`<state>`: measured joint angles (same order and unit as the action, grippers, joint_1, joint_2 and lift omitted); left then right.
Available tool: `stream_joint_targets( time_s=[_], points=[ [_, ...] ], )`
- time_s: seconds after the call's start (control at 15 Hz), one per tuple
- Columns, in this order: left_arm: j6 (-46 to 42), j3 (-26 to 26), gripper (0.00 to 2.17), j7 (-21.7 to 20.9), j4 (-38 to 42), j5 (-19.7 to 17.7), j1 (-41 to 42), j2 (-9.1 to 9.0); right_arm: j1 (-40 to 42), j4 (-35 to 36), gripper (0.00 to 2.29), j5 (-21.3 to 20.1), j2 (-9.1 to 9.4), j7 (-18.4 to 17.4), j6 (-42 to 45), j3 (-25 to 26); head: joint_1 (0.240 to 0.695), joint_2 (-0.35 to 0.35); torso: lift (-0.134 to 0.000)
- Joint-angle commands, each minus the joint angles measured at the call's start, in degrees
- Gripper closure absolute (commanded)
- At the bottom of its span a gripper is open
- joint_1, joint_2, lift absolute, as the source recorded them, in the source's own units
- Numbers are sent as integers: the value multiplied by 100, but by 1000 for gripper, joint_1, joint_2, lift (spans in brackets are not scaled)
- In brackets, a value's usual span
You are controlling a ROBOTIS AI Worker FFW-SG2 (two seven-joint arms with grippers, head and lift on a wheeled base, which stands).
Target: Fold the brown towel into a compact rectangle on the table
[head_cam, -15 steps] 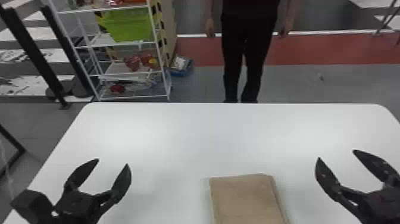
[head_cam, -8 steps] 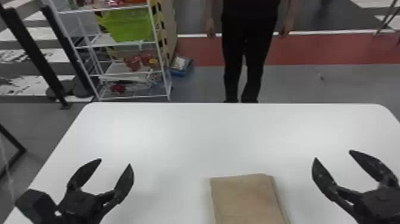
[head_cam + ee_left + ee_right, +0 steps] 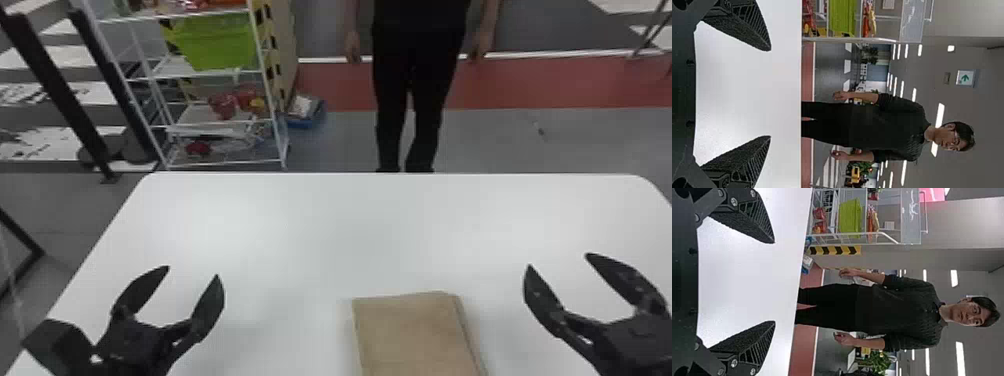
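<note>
Towel (image 3: 415, 335) lies flat toward the near edge of the tabletop (image 3: 350, 225), between left claw (image 3: 192, 272) and right claw (image 3: 560, 261), both spread; right claw nearer, towel to its left; long axis apparently near-to-far.

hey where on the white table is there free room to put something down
The white table is bare from the brown towel to its far edge, and between the towel and the left pincer. It's tighter nearby, between the towel and the right pincer.
</note>
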<state>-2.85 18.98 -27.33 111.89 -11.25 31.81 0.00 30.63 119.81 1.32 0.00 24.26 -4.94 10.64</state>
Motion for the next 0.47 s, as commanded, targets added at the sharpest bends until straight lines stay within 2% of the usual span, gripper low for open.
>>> stream_joint_targets(
  time_s=[0.0, 0.4],
  points=[
    [0, 0, 87, 0, 9, 0, 0, -15, -4, -10, 174, 0, 5, 0, 23, -18, 695, 101, -123],
    [0, -26, 87, -9, 44, 0, 35, -15, -4, -2, 174, 0, 5, 0, 23, -62, 695, 108, -123]
  ],
)
